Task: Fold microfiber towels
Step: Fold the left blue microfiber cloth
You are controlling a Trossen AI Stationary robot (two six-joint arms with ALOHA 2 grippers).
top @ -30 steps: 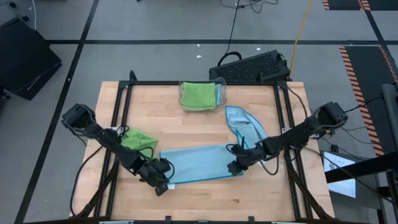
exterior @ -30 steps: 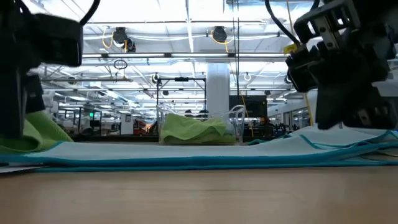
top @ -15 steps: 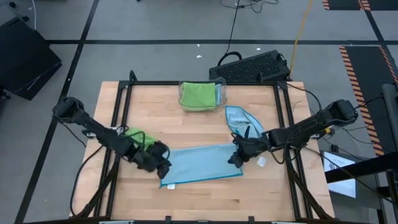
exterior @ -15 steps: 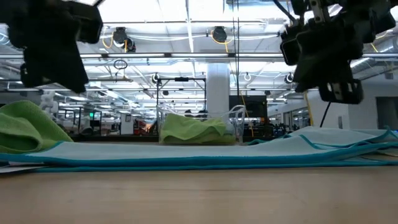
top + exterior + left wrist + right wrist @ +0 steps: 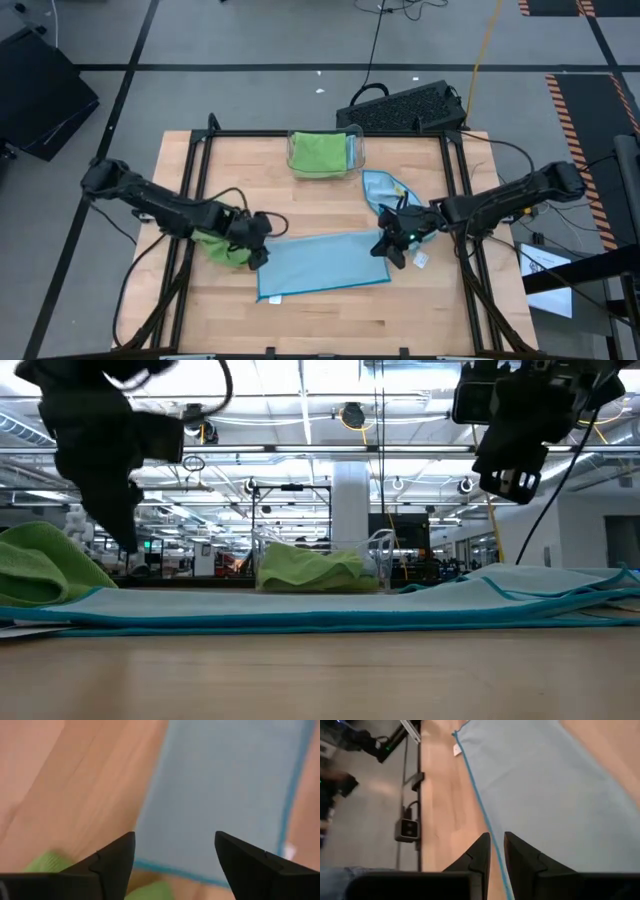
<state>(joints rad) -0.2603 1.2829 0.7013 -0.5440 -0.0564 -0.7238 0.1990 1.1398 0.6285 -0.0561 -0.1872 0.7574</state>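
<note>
Left claw (image 5: pixel 258 243) hovers with fingers spread wide above the left end of a light blue towel (image 5: pixel 325 263) lying flat across the middle of the worktop (image 5: pixel 330 325); it holds nothing. Right claw (image 5: pixel 393 243), fingers nearly together and empty, hangs over that towel's right end. A crumpled green towel (image 5: pixel 225 247) sits just left of the left claw. Another blue towel (image 5: pixel 385 192) lies bunched farther right. At the far edge, a clear bin (image 5: pixel 326 153) holds a green towel (image 5: pixel 316 152).

A clear plastic bin (image 5: pixel 354 152) sits at the far edge of the wooden desk (image 5: pixel 320 320). A black case stands on the floor beyond the desk.
</note>
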